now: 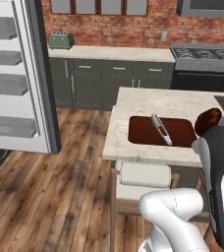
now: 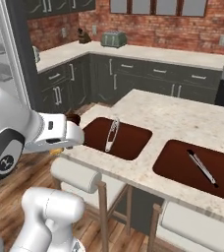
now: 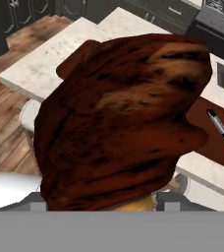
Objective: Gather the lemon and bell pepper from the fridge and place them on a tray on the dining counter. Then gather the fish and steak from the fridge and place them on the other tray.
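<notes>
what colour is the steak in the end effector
Dark brown-red with a pale fatty streak; the steak shows best in the hand view.

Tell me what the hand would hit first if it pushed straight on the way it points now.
The steak it already carries blocks the line; beyond it, probably the dining counter near the dark tray, though depth is unclear.

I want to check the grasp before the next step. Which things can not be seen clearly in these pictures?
- Gripper: in the hand view the steak covers it.
- Near tray: the steak hides most of it in the hand view.
- Fridge interior: cut off by the left base view's left edge.
</notes>
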